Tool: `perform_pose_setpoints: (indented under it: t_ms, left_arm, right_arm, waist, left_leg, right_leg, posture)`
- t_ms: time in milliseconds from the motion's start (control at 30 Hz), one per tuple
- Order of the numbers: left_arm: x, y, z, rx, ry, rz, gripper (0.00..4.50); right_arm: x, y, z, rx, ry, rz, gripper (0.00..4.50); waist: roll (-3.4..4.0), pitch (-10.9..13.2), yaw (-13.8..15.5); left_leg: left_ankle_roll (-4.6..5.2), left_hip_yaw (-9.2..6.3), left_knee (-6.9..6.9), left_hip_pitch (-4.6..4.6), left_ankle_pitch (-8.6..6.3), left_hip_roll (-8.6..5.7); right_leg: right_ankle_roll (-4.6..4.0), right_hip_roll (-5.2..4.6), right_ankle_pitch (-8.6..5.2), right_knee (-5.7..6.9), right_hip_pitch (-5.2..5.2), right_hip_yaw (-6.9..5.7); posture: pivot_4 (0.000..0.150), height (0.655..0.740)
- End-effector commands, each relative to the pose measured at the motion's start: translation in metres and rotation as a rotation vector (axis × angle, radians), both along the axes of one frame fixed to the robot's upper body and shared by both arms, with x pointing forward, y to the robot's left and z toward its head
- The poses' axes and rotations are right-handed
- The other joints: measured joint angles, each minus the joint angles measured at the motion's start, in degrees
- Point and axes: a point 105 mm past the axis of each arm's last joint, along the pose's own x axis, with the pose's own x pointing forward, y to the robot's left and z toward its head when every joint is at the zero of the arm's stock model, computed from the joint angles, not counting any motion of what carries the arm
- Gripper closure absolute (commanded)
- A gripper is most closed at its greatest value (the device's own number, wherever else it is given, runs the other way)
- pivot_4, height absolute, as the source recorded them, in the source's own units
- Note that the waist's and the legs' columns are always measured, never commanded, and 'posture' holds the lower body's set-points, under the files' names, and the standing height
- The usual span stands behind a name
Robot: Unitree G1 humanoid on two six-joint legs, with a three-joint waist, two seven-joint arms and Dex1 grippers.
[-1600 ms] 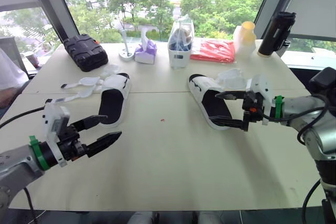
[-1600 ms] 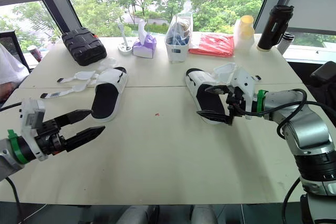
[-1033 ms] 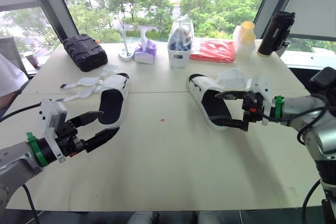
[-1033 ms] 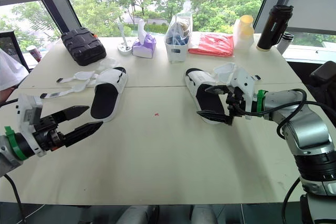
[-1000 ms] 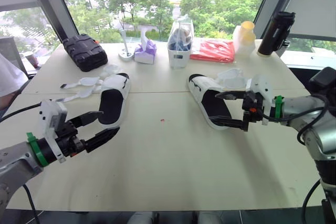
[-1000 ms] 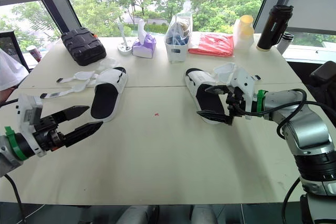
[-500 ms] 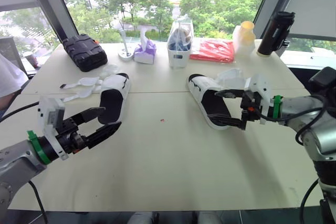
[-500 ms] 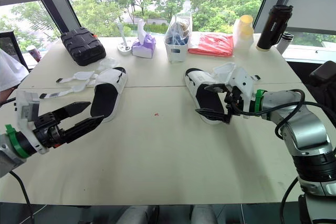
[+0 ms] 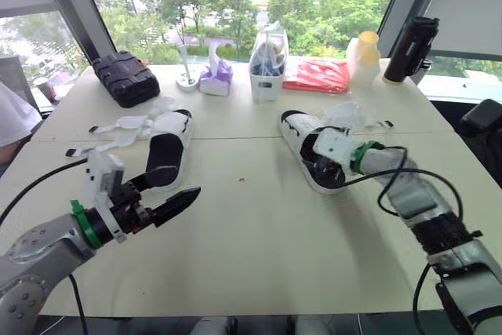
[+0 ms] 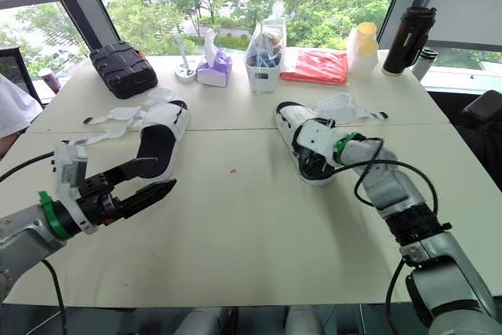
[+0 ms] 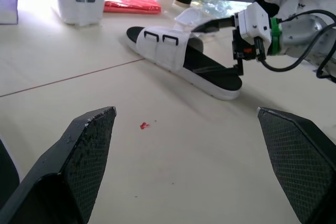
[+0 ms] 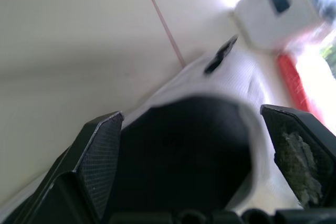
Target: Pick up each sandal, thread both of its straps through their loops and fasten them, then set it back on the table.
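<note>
Black fingers of my right claw (image 12: pixel 191 114) stand wide apart, one on each side of the right sandal (image 9: pixel 300 131), a white slip-on shoe with a black foot bed. The claw is down at the heel half of that sandal, and I cannot tell if the fingers touch it. The sandal lies flat on the pale bench (image 9: pixel 259 249), with its toe end pointing away from me. Its two white straps (image 9: pixel 351 115) are undone and flop out on the bench on its right side.

My left claw (image 9: pixel 187 180) is wide too and holds nothing. It hangs well above the bench, near the heel end of the left sandal (image 9: pixel 174 125), which is the same white and black kind. That sandal lies flat as well, and its loose white bands (image 9: pixel 125 125) are spread out on the bench to its left. A tiny red speck (image 9: pixel 241 180) sits on the bench between the two sandals.

Along the far edge of the bench I see a black hard case (image 9: pixel 125 76), a purple tissue box (image 9: pixel 216 78), a white tub (image 9: pixel 267 80), a flat red packet (image 9: pixel 318 74), a white bottle with a yellow top (image 9: pixel 362 56) and a tall black flask (image 9: pixel 411 49). At the far left there is a person's white sleeve (image 9: pixel 12 119).
</note>
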Motion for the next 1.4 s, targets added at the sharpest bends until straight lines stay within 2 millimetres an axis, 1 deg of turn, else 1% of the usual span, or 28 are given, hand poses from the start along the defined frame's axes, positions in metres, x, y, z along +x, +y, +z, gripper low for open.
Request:
perform_pose_setpoints:
  t_ms: [33,67,167,367,467,533,633,767,800,833,867,1033,1067,1133,1200,1267,1333,1400]
  left_arm:
    - [-0.003,-0.004,0.008,0.002,-0.052,-0.001,0.03]
    - [-0.003,-0.004,0.008,0.003,-0.053,-0.001,0.03]
    - [-0.003,-0.005,0.008,-0.001,-0.055,0.004,0.03]
    - [-0.002,-0.005,0.009,-0.002,-0.058,0.012,0.03]
    - [-0.001,-0.007,0.008,0.006,-0.063,0.015,0.03]
    - [0.000,-0.007,0.008,0.006,-0.065,0.015,0.03]
    - [-0.001,-0.008,0.005,0.017,-0.062,0.017,0.00]
    - [-0.003,-0.007,-0.001,0.031,-0.049,0.025,0.00]
    - [-0.004,-0.008,-0.002,0.028,-0.047,0.025,0.00]
    - [-0.004,-0.008,-0.002,0.024,-0.046,0.025,0.00]
    - [-0.005,-0.008,-0.002,0.020,-0.043,0.023,0.00]
    - [-0.006,-0.010,-0.003,0.009,-0.039,0.020,0.00]
    - [-0.005,-0.010,-0.003,0.009,-0.039,0.019,0.00]
    - [-0.004,-0.011,-0.005,0.015,-0.041,0.015,0.00]
    - [-0.002,-0.011,-0.006,0.016,-0.039,0.010,0.00]
    - [-0.001,-0.012,-0.007,0.014,-0.034,-0.004,0.00]
    - [-0.001,-0.011,-0.007,0.018,-0.034,-0.012,0.00]
    - [0.003,-0.010,-0.008,0.025,-0.035,-0.017,0.00]
  right_arm:
    - [0.018,0.003,0.007,-0.132,-0.174,-0.030,0.00]
    - [0.022,0.005,0.009,-0.170,-0.217,-0.037,0.00]
    - [0.034,0.006,0.017,-0.177,-0.301,-0.077,0.00]
    - [0.048,0.009,0.015,-0.278,-0.363,-0.086,0.00]
    - [0.058,0.023,0.014,-0.261,-0.380,-0.091,0.00]
    - [0.061,0.028,0.011,-0.260,-0.375,-0.087,0.00]
    - [0.062,0.036,0.009,-0.248,-0.374,-0.074,0.83]
    - [0.063,0.047,0.007,-0.250,-0.395,-0.052,2.96]
    - [0.063,0.047,0.008,-0.256,-0.402,-0.048,3.42]
    - [0.063,0.048,0.008,-0.258,-0.408,-0.043,4.08]
    - [0.063,0.048,0.010,-0.253,-0.416,-0.045,4.48]
    - [0.060,0.049,0.019,-0.227,-0.452,-0.006,4.48]
    - [0.058,0.050,0.023,-0.212,-0.469,0.024,4.48]
    - [0.044,0.055,0.036,-0.200,-0.537,0.157,4.48]
    - [0.019,0.064,0.041,-0.217,-0.573,0.362,4.48]
    - [-0.008,0.068,0.041,-0.278,-0.590,0.556,4.48]
    - [-0.026,0.068,0.039,-0.303,-0.583,0.680,4.48]
    - [-0.055,0.068,0.035,-0.337,-0.565,0.877,4.48]
  waist:
    - [0.00,0.0,0.0]
    - [0.00,0.0,-0.1]
    - [-0.01,0.0,-0.3]
    - [-0.01,0.0,-1.1]
    - [-0.04,0.0,-1.7]
    - [-0.08,0.0,-2.1]
    - [-0.09,0.0,-2.6]
    - [-0.09,0.0,-2.8]
    - [-0.09,0.0,-2.9]
    - [-0.12,-0.1,-2.9]
    - [-0.14,-0.1,-2.9]
    - [-0.14,-0.1,-2.8]
    - [-0.14,-0.1,-2.8]
    - [-0.13,-0.1,-2.7]
    - [-0.12,-0.1,-2.4]
    - [-0.13,-0.1,-2.5]
    - [-0.14,-0.1,-2.9]
    - [-0.15,0.0,-3.0]
  left_leg:
    - [-0.01,0.00,0.00,0.00,0.01,0.01]
    - [-0.01,0.00,0.00,0.00,0.01,0.02]
    - [-0.05,0.15,0.00,0.02,0.03,0.20]
    - [-0.07,0.45,-0.08,0.06,0.04,0.29]
    - [-0.07,0.82,-0.20,0.20,0.04,0.36]
    - [-0.17,1.16,-0.49,0.43,0.11,0.45]
    - [-0.20,1.23,-0.61,0.47,0.14,0.68]
    - [-0.20,1.23,-0.69,0.45,0.14,0.70]
    - [-0.21,1.25,-0.70,0.45,0.14,0.71]
    - [-0.21,1.32,-0.70,0.46,0.14,0.77]
    - [-0.21,1.33,-0.70,0.46,0.13,0.84]
    - [-0.34,1.34,-0.70,0.48,0.20,1.12]
    - [-0.36,1.34,-0.71,0.48,0.21,1.14]
    - [-0.37,1.36,-0.72,0.46,0.21,1.15]
    - [-0.37,1.37,-0.71,0.34,0.21,1.14]
    - [-0.37,1.47,-0.68,0.05,0.22,1.10]
    - [-0.39,1.58,-0.72,0.05,0.20,1.09]
    - [-0.43,1.71,-0.73,0.12,0.18,1.15]
  right_leg:
    - [-0.02,0.03,0.01,0.00,0.00,0.03]
    - [-0.03,0.07,0.01,0.00,0.00,0.06]
    - [-0.14,0.40,0.06,-0.02,-0.09,0.45]
    - [-0.22,0.57,0.12,-0.03,-0.22,0.76]
    - [-0.30,0.73,0.19,-0.04,-0.29,1.04]
    - [-0.34,0.78,0.26,-0.05,-0.31,1.24]
    - [-0.35,0.85,0.29,-0.05,-0.33,1.26]
    - [-0.45,0.87,0.36,-0.05,-0.44,1.30]
    - [-0.46,0.88,0.37,-0.05,-0.48,1.32]
    - [-0.52,0.96,0.41,-0.05,-0.50,1.38]
    - [-0.56,1.03,0.43,-0.06,-0.50,1.40]
    - [-0.70,1.33,0.52,-0.07,-0.51,1.40]
    - [-0.72,1.37,0.53,-0.07,-0.52,1.40]
    - [-0.74,1.39,0.54,-0.07,-0.54,1.40]
    - [-0.73,1.39,0.55,-0.09,-0.63,1.40]
    - [-0.57,1.38,0.63,-0.09,-0.91,1.42]
    - [-0.53,1.40,0.66,-0.09,-0.97,1.45]
    - [-0.54,1.54,0.66,-0.09,-0.98,1.59]
  posture:
    - [0.150,0.7400]
    - [0.150,0.7400]
    - [0.150,0.7400]
    - [0.150,0.7400]
    - [0.150,0.7400]
    - [0.150,0.7400]
    - [0.150,0.7400]
    - [0.150,0.7400]
    - [0.150,0.7400]
    - [0.150,0.7400]
    - [0.150,0.7400]
    - [0.150,0.7400]
    - [0.150,0.7400]
    - [0.150,0.7400]
    - [0.150,0.7400]
    - [0.150,0.7400]
    - [0.150,0.7400]
    - [0.150,0.7400]
